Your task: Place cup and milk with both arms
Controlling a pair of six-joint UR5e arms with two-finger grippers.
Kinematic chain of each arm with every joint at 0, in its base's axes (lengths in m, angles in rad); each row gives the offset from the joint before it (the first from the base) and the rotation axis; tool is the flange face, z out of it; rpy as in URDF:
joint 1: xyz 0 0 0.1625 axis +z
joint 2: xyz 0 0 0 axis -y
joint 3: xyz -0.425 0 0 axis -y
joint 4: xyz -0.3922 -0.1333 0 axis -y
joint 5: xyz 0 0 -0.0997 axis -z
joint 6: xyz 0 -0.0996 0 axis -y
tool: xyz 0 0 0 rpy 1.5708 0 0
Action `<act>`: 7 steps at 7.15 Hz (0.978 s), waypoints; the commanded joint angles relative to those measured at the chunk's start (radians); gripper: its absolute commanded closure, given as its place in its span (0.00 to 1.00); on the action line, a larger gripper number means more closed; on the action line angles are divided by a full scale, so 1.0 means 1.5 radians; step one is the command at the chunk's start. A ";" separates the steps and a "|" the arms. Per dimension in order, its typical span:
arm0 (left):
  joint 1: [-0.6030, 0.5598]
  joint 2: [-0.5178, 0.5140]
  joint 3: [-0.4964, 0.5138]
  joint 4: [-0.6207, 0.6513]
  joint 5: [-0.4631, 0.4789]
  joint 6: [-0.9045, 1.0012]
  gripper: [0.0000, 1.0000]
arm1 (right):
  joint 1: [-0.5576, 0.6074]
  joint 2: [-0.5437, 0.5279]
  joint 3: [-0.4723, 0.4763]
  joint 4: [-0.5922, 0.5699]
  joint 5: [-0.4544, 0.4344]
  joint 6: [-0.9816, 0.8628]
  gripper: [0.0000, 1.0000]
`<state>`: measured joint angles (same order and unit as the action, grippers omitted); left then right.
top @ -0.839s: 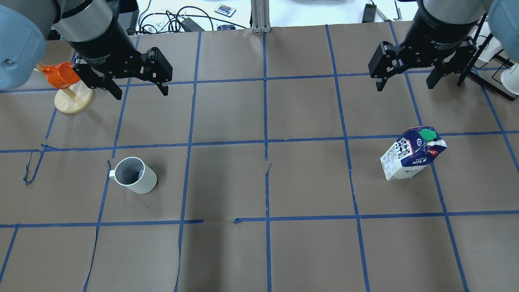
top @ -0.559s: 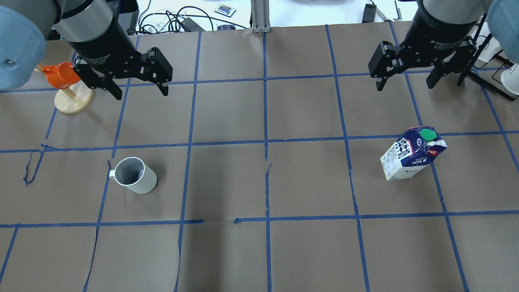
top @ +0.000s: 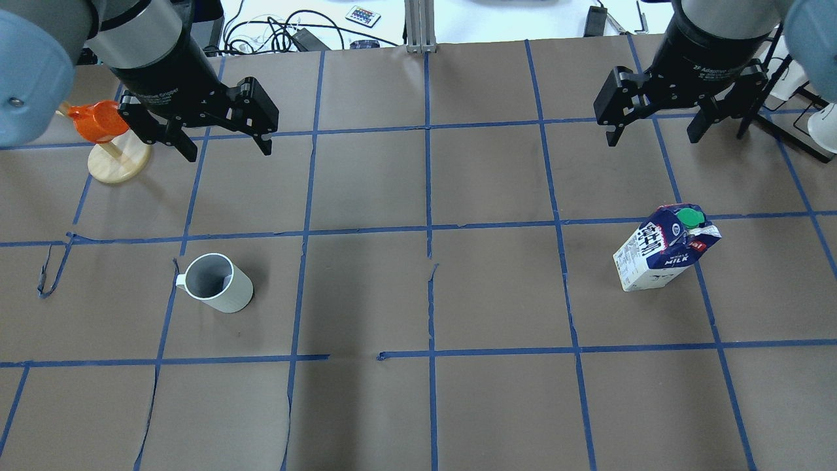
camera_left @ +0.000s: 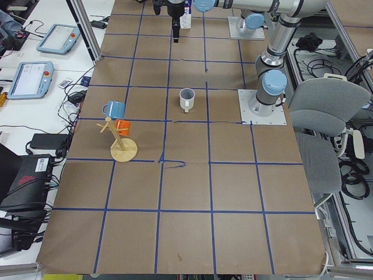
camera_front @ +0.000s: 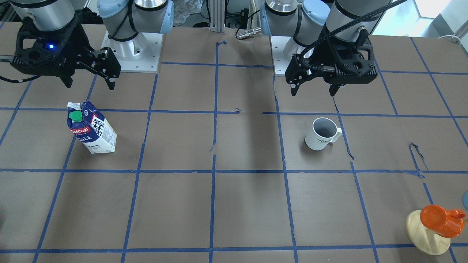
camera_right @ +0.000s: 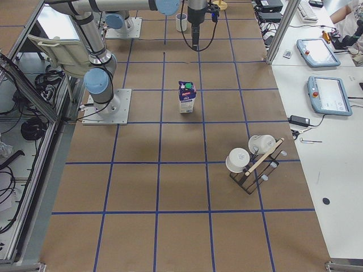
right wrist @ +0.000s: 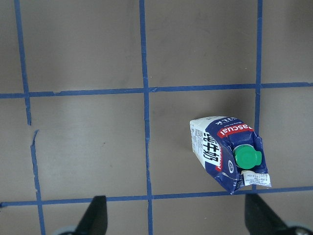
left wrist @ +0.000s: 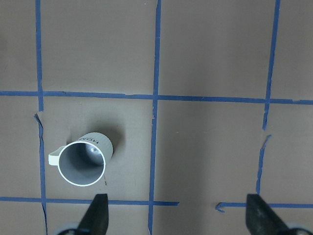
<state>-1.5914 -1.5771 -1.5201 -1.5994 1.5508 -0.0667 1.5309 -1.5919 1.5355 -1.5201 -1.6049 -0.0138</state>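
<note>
The overhead camera sits behind the table edge where the arm bases stand, looking forward and down. The front-facing one looks steeply down from the opposite edge, toward those bases. Both share the cup and the milk. The two side cameras look along the table from its end edges, high and far. Each wrist camera looks straight down, close: left over the cup, right over the milk.

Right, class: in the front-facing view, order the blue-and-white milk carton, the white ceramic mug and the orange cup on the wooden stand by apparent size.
1. Blue-and-white milk carton, largest.
2. White ceramic mug and orange cup: near alike; the orange one sits nearer the camera, so unranked.
</note>
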 commanded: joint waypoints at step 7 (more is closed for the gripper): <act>0.000 0.000 0.000 -0.002 0.001 -0.001 0.00 | -0.001 -0.001 0.001 0.008 -0.002 -0.003 0.00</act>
<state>-1.5907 -1.5770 -1.5202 -1.6023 1.5524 -0.0674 1.5293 -1.5941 1.5370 -1.5084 -1.6060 -0.0138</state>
